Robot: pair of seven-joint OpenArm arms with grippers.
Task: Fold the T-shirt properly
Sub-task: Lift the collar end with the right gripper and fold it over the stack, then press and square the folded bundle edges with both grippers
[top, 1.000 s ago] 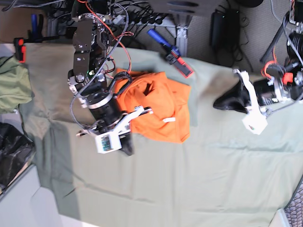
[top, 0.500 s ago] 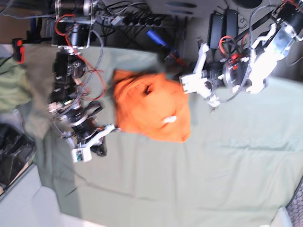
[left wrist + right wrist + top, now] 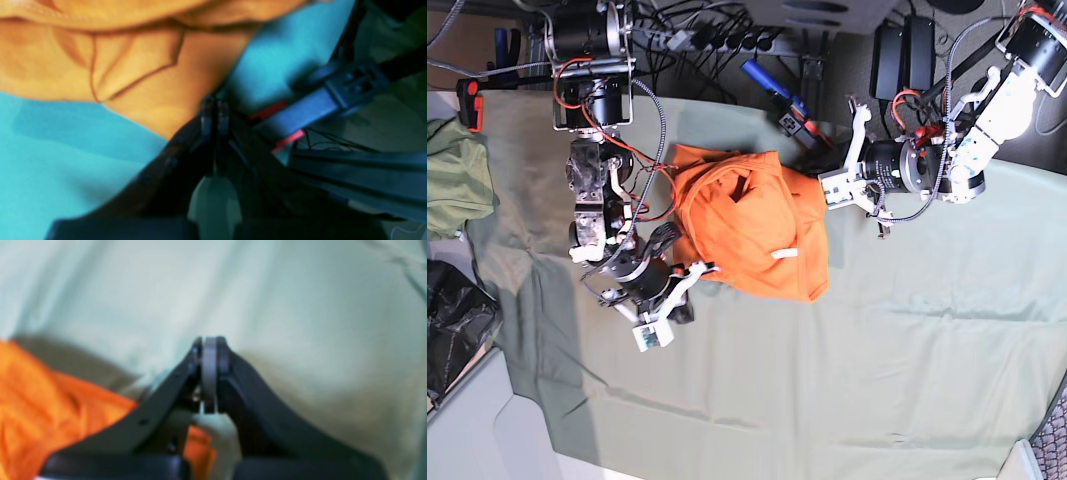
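Both grippers are pressed fully closed and neither has hold of anything. In the right wrist view the right gripper (image 3: 209,373) shows its two dark fingers meeting pad to pad, with only pale cloth behind the tips and a corner of orange fabric low at the left of the picture. In the base view that right gripper (image 3: 670,292) hangs just beside the lower left edge of the plain bright orange short-sleeved T-shirt (image 3: 752,225); whether it touches the cloth cannot be told. The left gripper (image 3: 214,115) likewise has its fingers together, their tips close to the edge of the T-shirt (image 3: 110,63), with no fabric visibly caught between them. Seen from the base, the left gripper (image 3: 835,188) sits right at the shirt's right-hand edge, near the far side of the worktop.

The T-shirt lies bunched in a rough, creased heap on the pale green table cloth (image 3: 877,350) that covers the worktop, toward its far left part, between the two arms. A small white tag shows near its lower right corner. An olive green bunched garment (image 3: 452,185) rests at the left edge of the worktop, well apart from the shirt. A blue-handled clamp with red parts (image 3: 782,100) lies at the far edge, near the shirt's upper right.
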